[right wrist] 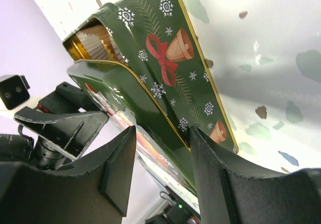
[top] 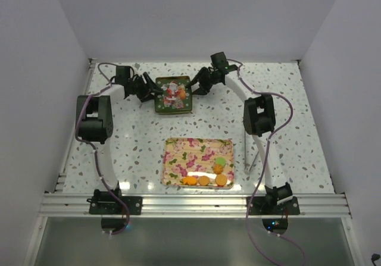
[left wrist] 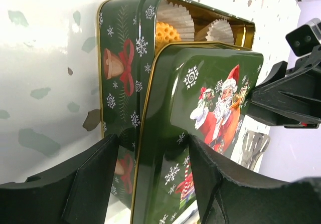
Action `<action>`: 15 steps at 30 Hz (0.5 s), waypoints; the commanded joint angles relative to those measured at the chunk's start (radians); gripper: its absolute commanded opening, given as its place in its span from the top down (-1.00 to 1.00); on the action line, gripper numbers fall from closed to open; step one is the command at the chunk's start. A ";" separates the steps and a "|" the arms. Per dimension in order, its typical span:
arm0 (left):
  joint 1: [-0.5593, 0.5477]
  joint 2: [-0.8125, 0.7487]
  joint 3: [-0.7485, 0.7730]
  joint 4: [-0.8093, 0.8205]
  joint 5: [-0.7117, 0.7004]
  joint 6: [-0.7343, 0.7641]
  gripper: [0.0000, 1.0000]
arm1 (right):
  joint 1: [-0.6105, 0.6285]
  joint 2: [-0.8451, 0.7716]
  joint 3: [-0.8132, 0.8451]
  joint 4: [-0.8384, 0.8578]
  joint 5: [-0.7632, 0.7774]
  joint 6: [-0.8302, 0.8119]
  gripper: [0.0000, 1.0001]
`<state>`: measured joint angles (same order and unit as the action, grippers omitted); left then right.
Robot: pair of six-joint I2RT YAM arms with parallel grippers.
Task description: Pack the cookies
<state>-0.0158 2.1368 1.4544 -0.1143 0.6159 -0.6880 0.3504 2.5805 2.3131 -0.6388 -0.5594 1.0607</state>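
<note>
cookies (top: pixel 205 180) sit on tray (top: pixel 178 152), well apart from left hand (top: pixel 149 92) and right hand (top: pixel 192 88)

White arms (top: pixel 106 159) carry black joints (top: pixel 95 120) and purple cables (top: pixel 290 106).

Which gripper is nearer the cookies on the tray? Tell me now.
Right. The right gripper sits at the right edge of the tin, straight beyond the cookies; the left gripper sits at its left edge, farther off.
</note>
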 commanded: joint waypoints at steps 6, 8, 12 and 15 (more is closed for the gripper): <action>-0.018 0.098 0.210 -0.080 -0.018 -0.033 -0.29 | 0.009 0.032 0.054 0.143 0.023 0.136 -0.01; -0.026 0.120 0.259 -0.107 -0.018 -0.030 -0.29 | 0.009 0.044 0.058 0.146 0.021 0.143 -0.01; -0.044 0.134 0.256 -0.136 -0.015 -0.027 -0.30 | 0.010 0.029 0.011 0.155 0.019 0.131 0.00; -0.064 0.111 0.202 -0.114 -0.008 -0.030 -0.29 | 0.016 -0.002 -0.052 0.168 0.009 0.119 0.03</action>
<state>-0.0246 2.2608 1.6829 -0.2142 0.5655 -0.6971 0.3458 2.6114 2.3051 -0.5068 -0.5396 1.1660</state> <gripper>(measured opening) 0.649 0.496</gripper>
